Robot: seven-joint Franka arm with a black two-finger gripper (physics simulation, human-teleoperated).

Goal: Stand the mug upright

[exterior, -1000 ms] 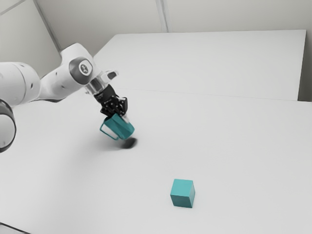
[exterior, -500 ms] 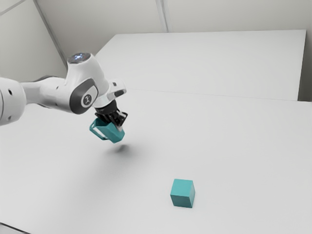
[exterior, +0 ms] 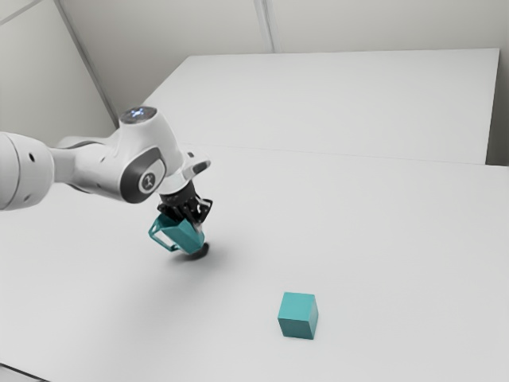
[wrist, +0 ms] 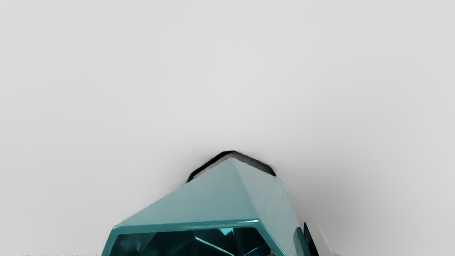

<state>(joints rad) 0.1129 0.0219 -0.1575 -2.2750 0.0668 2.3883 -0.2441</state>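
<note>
Table [exterior: 382, 239]: pale, a dark edge cutting the lower left corner of the exterior frame, a faint seam crossing it above the middle. Room for moving: a broad stretch of tabletop between mug and block, and more running off to the right of the frame. Block [exterior: 298, 316]: teal, right of centre in the lower part of the frame, well apart from the mug. Gripper [exterior: 189, 216]: black, left of centre, at the end of the white arm [exterior: 99, 165], closed on the mug near its rim; one finger [wrist: 319, 238] lies along the outer wall in the wrist view (the other is hidden, so the width of the gap cannot be told). Mug [exterior: 184, 234]: teal, faceted, left of centre and under the gripper, tilted, its base low by a dark shadow; whether it touches the table cannot be told. Long axis: slanting from upper left to lower right of the exterior frame, mouth up and leftward, base down and rightward. Handle [exterior: 162, 243]: on the mug's left side in that frame.
</note>
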